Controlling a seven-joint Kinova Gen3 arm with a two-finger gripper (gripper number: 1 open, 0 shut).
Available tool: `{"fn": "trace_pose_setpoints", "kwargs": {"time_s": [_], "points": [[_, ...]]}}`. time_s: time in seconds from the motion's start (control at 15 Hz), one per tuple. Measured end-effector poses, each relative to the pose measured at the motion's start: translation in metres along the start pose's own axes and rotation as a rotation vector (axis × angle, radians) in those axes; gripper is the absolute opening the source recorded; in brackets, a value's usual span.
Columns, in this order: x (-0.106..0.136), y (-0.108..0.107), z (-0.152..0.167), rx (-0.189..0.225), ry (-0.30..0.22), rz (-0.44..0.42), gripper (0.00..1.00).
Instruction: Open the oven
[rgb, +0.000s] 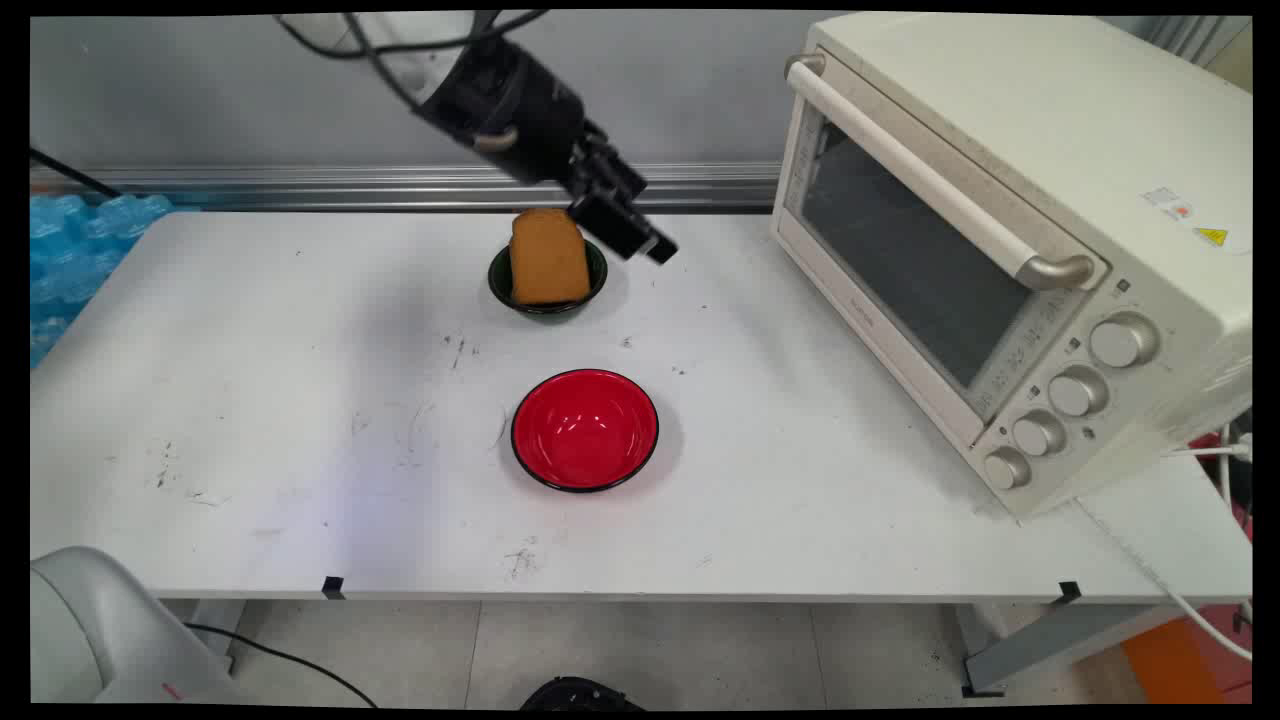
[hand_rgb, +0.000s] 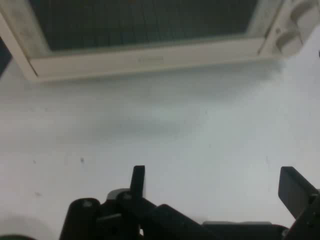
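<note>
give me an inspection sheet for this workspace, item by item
surface: white table with dark scuff marks; black tape tabs at its near edge.
things: brown slice of bread standing in a small dark green bowl; glossy red bowl with a black rim empty, nearer the camera; cream toaster oven at the right, door shut.
clutter: nothing seen.
gripper: black two-finger gripper open, holding nothing, beside the bread on its right, pointed at the oven.
cables: black cables hanging from the arm; white cord off the table's right end; black cable on the floor.
surroundings: grey wall, metal rail along the far edge, blue padding at the left.
</note>
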Motion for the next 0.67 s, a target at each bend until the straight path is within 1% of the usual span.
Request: {"fn": "trace_pose_setpoints", "kwargs": {"time_s": [0.33, 0.67], "points": [[0.032, -0.002, 0.001, 0.022, 0.035, -0.015, 1.0], [0.073, -0.005, 0.008, 0.035, 0.074, -0.031, 1.0]]}}
